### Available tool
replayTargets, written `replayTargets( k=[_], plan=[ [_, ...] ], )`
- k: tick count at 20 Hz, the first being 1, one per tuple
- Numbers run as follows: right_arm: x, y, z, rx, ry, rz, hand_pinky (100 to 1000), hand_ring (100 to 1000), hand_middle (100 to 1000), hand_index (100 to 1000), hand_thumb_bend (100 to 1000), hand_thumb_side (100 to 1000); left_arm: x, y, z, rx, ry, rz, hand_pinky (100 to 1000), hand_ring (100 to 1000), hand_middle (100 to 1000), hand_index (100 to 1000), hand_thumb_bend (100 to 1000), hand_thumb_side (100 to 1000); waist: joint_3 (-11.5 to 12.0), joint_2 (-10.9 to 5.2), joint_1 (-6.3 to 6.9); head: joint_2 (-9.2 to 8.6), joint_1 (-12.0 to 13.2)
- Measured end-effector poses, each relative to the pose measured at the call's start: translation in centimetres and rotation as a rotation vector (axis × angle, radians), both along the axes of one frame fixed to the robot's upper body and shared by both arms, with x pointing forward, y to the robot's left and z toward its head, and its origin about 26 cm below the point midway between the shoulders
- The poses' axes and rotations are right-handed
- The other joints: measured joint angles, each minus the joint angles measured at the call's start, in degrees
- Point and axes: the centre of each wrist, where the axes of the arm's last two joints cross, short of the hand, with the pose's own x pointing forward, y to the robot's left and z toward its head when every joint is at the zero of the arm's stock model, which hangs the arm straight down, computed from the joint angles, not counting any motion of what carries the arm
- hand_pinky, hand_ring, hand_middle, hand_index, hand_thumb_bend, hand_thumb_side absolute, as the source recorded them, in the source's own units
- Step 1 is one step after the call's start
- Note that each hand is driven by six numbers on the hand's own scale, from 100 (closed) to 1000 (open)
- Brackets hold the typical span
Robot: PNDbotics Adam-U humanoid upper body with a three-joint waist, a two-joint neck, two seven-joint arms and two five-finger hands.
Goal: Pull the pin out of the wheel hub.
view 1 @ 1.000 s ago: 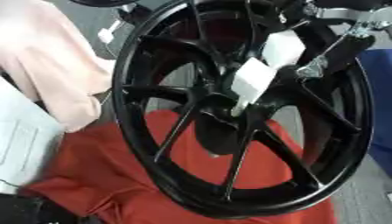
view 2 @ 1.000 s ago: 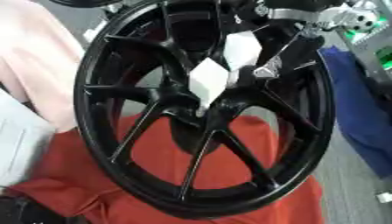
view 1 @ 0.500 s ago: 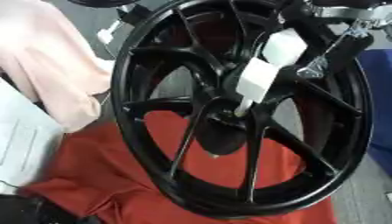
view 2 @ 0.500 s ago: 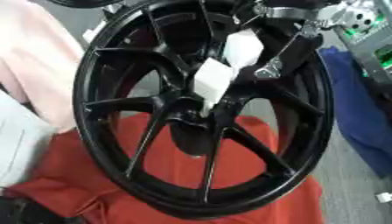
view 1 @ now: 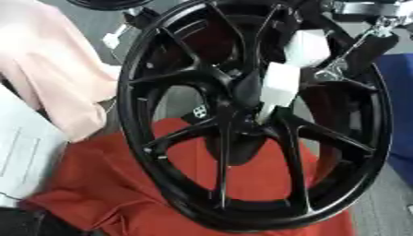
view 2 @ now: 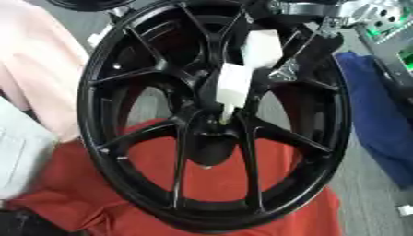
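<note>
A large black spoked wheel (view 1: 161, 152) stands tilted on a red cloth (view 1: 121, 184) and fills both views. My right hand (view 2: 234, 85) reaches in from the upper right, its arm's silver joints at the top edge. Its white-padded fingers (view 1: 278, 85) point down into the hub (view 1: 242, 120) at the wheel's centre. A short pale pin (view 2: 226, 115) shows just below the fingertips, sticking out of the hub, and the fingers and a dark thumb close round its top. My left hand shows in neither view.
A pink garment (view 1: 48, 78) and a pale grey cloth (view 1: 24, 152) lie left of the wheel. Blue fabric (view 2: 379, 120) lies to its right on the grey floor. An unclear dark shape (view 1: 28, 223) fills the lower left corner.
The right hand has stayed at the hub with its fingers on the pin. The wheel has turned slightly.
</note>
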Motion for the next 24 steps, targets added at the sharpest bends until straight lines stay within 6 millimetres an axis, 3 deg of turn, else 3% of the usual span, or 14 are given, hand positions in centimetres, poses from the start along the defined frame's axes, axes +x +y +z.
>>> replayTargets(
  k=[8,9,10,14,17,20,24],
  plan=[
    [0.1,-3.1,3.2,0.08,0.015,-0.022,766,631,269,510,100,104,0.0,0.0,0.0,0.001,0.002,-0.002,650,611,578,786,263,637,0.4,-0.46,-0.22,0.05,-0.2],
    [0.1,-3.6,3.7,0.098,0.02,-0.025,766,629,269,510,100,163,0.0,0.0,0.0,0.001,0.002,-0.002,650,611,577,786,263,637,0.4,-0.46,-0.26,0.05,-0.2],
    [0.1,-4.1,4.2,0.115,0.025,-0.03,766,625,265,509,100,105,0.0,0.0,0.0,0.001,0.001,-0.002,651,611,577,786,263,637,0.3,-0.47,-0.36,0.05,-0.2],
    [-0.3,-6.8,6.0,0.182,0.05,-0.07,765,618,259,509,100,100,0.0,0.0,0.0,0.002,0.001,-0.001,651,611,576,786,262,637,0.0,-0.47,-0.5,0.04,0.1],
    [-1.4,-10.3,6.5,0.229,0.075,-0.136,764,621,262,510,100,100,0.0,0.0,0.0,0.002,-0.001,0.003,651,610,575,785,263,637,-0.2,-0.47,-0.49,0.04,0.3],
    [-3.6,-15.5,6.3,0.246,0.103,-0.28,762,629,273,497,100,100,0.0,0.2,0.1,0.001,-0.005,0.014,651,610,574,785,263,636,-0.8,-0.35,-0.18,0.02,0.9],
    [-7.0,-22.0,3.9,0.229,0.13,-0.492,768,647,322,534,100,100,-0.1,0.3,0.2,-0.002,-0.011,0.026,652,610,575,785,262,635,-1.7,0.45,0.51,-0.11,2.2]
  ],
)
